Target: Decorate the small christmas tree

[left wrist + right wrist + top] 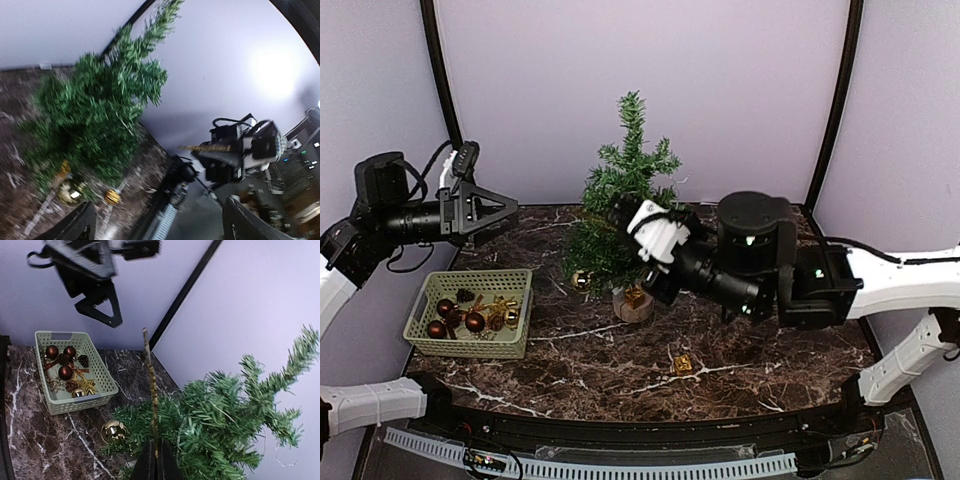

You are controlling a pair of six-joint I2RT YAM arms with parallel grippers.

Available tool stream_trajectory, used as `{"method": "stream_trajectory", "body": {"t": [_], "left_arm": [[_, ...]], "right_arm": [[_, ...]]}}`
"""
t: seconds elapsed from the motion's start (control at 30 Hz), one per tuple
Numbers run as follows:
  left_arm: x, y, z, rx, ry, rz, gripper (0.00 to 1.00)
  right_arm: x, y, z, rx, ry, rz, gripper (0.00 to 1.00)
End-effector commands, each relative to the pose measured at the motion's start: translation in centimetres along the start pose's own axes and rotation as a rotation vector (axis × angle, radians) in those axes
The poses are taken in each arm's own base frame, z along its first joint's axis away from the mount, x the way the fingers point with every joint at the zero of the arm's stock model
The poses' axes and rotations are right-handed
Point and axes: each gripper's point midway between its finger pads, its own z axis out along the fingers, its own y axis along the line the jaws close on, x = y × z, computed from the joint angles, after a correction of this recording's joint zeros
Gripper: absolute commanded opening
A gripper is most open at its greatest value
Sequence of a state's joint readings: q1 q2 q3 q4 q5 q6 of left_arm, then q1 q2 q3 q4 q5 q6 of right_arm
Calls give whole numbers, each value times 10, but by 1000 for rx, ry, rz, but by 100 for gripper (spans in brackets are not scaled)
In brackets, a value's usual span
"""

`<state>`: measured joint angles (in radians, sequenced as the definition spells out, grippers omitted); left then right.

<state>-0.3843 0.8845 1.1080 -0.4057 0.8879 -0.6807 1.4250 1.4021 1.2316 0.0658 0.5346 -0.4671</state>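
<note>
Right hand [156, 460] clamped on a gold strand [151, 385] at the small christmas tree [620, 180]; left hand [506, 210] apart near the basket [470, 346]

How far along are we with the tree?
Early. Done: one gold ball at the lowest branches of the tree. In hand: right gripper shut on a thin gold strand beside the branches; left gripper open, empty. Left: brown balls and gold pieces in the basket, plus a gold gift on the table.
</note>
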Motion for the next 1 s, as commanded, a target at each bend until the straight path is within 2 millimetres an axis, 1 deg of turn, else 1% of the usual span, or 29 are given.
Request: {"method": "stream_trajectory", "body": {"t": [0.0, 0.03, 0.07, 0.1, 0.13, 0.17, 0.2, 0.3, 0.47, 0.53, 0.57, 0.6, 0.63, 0.67, 0.7, 0.73, 0.8, 0.93, 0.97], "left_arm": [[-37, 11, -17, -144, -277, 436, 89], [-43, 3, -16, -111, -307, 501, 88], [-39, 6, -10, -82, -289, 515, 86], [-44, 6, -4, -61, -295, 547, 83], [-42, 8, 5, -35, -265, 553, 81], [-43, 5, 10, -15, -259, 591, 79], [-41, 3, 18, 11, -231, 605, 77], [-41, -2, 31, 36, -194, 665, 70], [-58, 5, 47, 20, -210, 660, 54], [-62, 4, 53, 23, -226, 662, 52], [-63, 1, 56, 34, -229, 664, 51], [-66, 2, 60, 32, -237, 667, 49], [-69, -2, 61, 36, -244, 672, 48], [-70, -1, 65, 35, -242, 673, 46], [-72, -5, 67, 40, -246, 680, 45], [-72, -2, 72, 37, -239, 678, 43], [-72, -3, 79, 40, -230, 683, 41], [-66, -2, 95, 23, -203, 703, 37], [-67, 1, 98, 5, -203, 703, 35]], "right_arm": [[-12, -58, -13, -3, 39, 308, 0], [-10, -65, -12, -9, 55, 338, 0], [-8, -73, -10, -9, 68, 361, 0], [-6, -78, -9, -19, 80, 377, 0], [-2, -81, -7, -31, 97, 397, 0], [0, -85, -5, -43, 101, 407, 0], [2, -88, -4, -53, 109, 419, 0], [5, -97, -2, -84, 118, 463, 0], [2, -97, 5, -127, 132, 512, 0], [3, -92, 10, -147, 142, 532, 0], [4, -90, 12, -149, 144, 543, 0], [4, -90, 14, -148, 143, 552, 0], [5, -90, 15, -146, 141, 562, 0], [5, -91, 16, -136, 141, 573, 0], [6, -92, 18, -127, 141, 581, 0], [7, -92, 21, -115, 145, 585, 0], [10, -92, 25, -101, 156, 592, 0], [16, -96, 33, -61, 176, 588, 0], [18, -97, 34, -48, 182, 586, 0]]}}
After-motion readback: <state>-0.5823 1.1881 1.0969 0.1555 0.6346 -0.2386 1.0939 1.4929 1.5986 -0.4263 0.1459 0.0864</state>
